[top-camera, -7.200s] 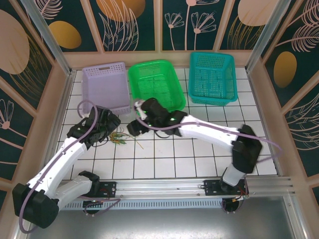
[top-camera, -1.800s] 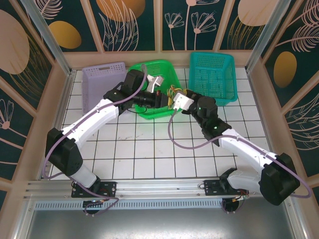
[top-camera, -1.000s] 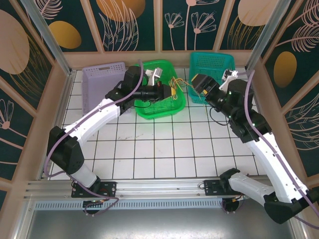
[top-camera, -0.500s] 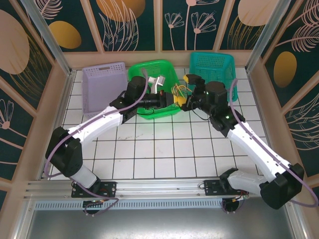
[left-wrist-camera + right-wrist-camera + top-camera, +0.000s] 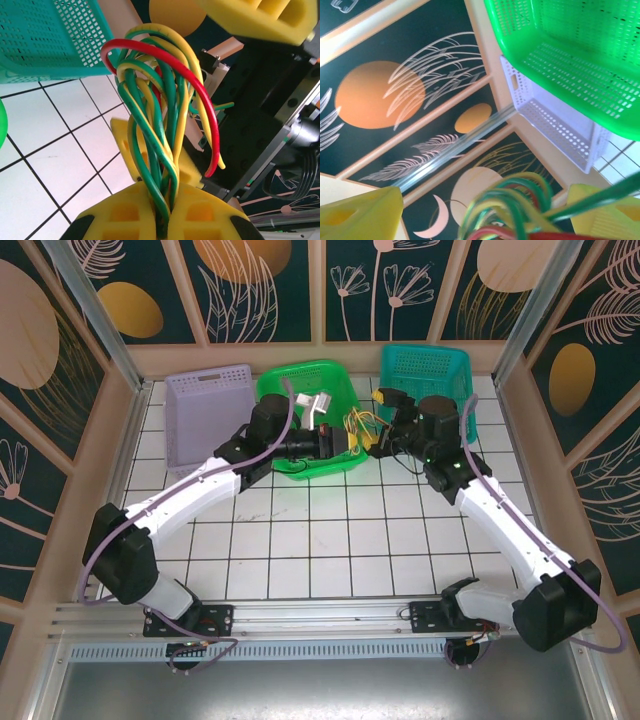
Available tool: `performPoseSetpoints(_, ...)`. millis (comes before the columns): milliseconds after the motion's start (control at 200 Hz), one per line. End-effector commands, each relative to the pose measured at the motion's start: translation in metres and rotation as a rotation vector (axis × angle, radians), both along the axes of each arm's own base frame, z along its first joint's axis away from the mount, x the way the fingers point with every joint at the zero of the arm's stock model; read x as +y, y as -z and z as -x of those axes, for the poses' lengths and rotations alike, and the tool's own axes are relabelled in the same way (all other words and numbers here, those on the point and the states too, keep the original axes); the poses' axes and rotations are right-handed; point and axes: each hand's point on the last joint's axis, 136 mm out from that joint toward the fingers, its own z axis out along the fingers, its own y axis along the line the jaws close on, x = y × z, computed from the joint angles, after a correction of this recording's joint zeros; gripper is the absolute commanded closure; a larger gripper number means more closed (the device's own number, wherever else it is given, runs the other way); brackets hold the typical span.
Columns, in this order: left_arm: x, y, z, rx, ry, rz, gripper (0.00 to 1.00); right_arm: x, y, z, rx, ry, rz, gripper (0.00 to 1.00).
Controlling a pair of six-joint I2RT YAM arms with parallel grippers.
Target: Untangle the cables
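Observation:
The cables (image 5: 160, 100) are a tangled bundle of green, yellow and red wires, held up in the air above the right rim of the green basket (image 5: 310, 390). My left gripper (image 5: 167, 220) is shut on the bundle's lower end, and the wires arch up out of its yellow fingers. In the top view the left gripper (image 5: 345, 443) points right and the cables (image 5: 357, 424) sit just past it. My right gripper (image 5: 376, 420) faces it, open. Its yellow fingers (image 5: 360, 215) stand wide apart on either side of the looped cables (image 5: 520, 210), apart from them.
The teal basket (image 5: 425, 395) stands just behind the right gripper. The purple basket (image 5: 205, 415) lies at the back left. White tiled table (image 5: 330, 540) stretches toward the arm bases. The wooden walls close in on both sides.
Over the last second the right arm swung in from the right to the cable bundle, its open fingers now straddling the loops. The left gripper stayed shut, holding the bundle nearly still.

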Motion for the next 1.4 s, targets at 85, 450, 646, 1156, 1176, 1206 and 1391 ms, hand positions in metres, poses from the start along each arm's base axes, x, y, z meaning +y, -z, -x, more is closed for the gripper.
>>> performPoseSetpoints(85,-0.005,-0.028,0.007,-0.077,0.052,0.039,1.0,0.001,-0.021,0.006,-0.067,-0.016,-0.043,0.14)
performPoseSetpoints(450,-0.015,-0.021,0.026,-0.055,0.125,0.04,1.0,0.015,-0.028,-0.014,-0.108,-0.057,0.022,0.55)
performPoseSetpoints(646,-0.015,-0.004,0.046,-0.025,0.192,-0.012,1.0,-0.013,-0.031,-0.024,-0.24,-0.077,0.321,0.98)
performPoseSetpoints(1156,0.011,-0.061,0.035,0.084,-0.059,0.219,0.37,-0.049,-0.048,-0.014,-0.489,-0.088,0.688,1.0)
performPoseSetpoints(1176,0.013,-0.065,0.034,0.096,-0.077,0.233,0.35,-0.048,-0.049,-0.013,-0.495,-0.086,0.683,1.0)
performPoseSetpoints(1206,0.015,-0.071,0.033,0.11,-0.091,0.254,0.32,-0.047,-0.048,-0.013,-0.495,-0.09,0.674,1.0)
performPoseSetpoints(1391,0.002,-0.077,0.017,0.191,-0.109,0.281,0.27,-0.038,-0.046,-0.013,-0.487,-0.104,0.637,1.0)
